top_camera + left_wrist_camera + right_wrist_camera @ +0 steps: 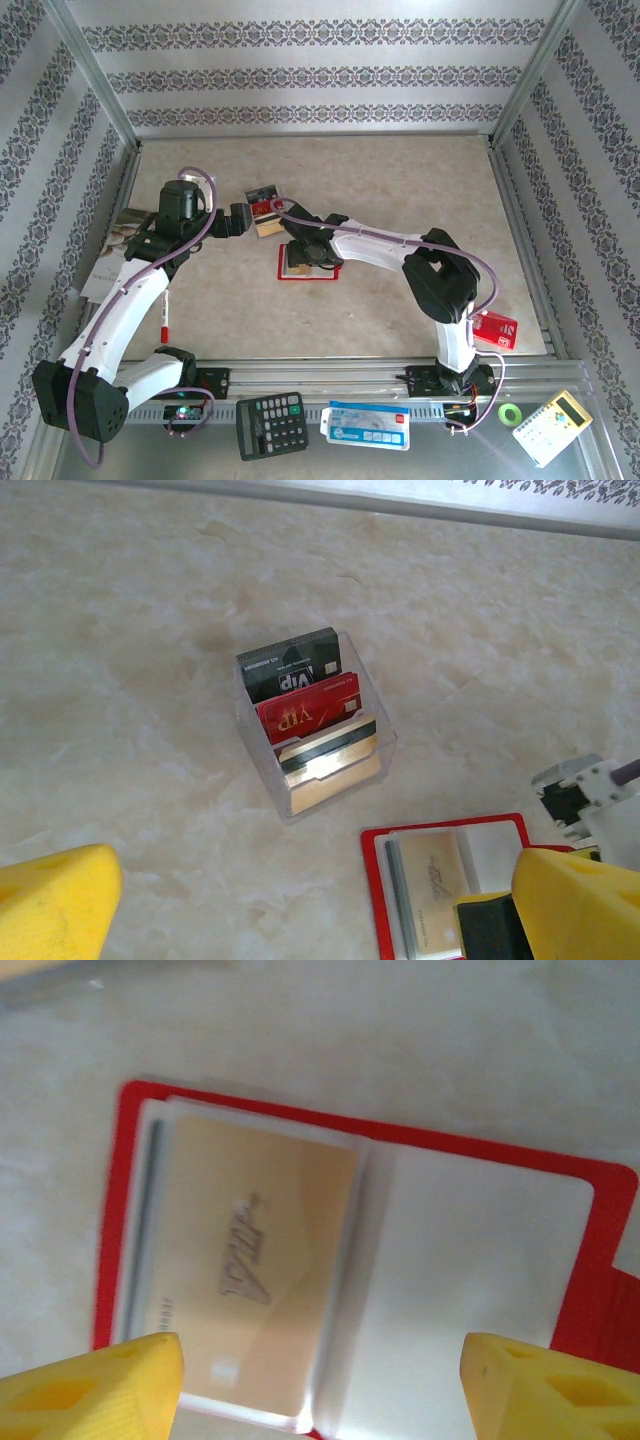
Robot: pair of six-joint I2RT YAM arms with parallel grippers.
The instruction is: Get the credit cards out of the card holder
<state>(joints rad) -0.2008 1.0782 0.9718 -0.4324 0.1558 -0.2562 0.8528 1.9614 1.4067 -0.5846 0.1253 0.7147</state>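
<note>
The dark card (290, 665) at the back of the clear stand (262, 770) is showing "ViP" in white letters. The small print along its top edge is too fine to read. The red card (308, 712) in front of it is carrying "VIP" in gold. The tan card (250, 1270) lying in the open card holder (600, 1310) is bearing a slanted "VIP", and the tiny digits by its edge are blurring out.

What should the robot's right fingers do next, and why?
Probably dip the right fingers down to the tan card and pinch its edge to slide it out. That card lies tucked in one pocket of the open card holder, and the fingers hang apart above it, gripping nothing.
</note>
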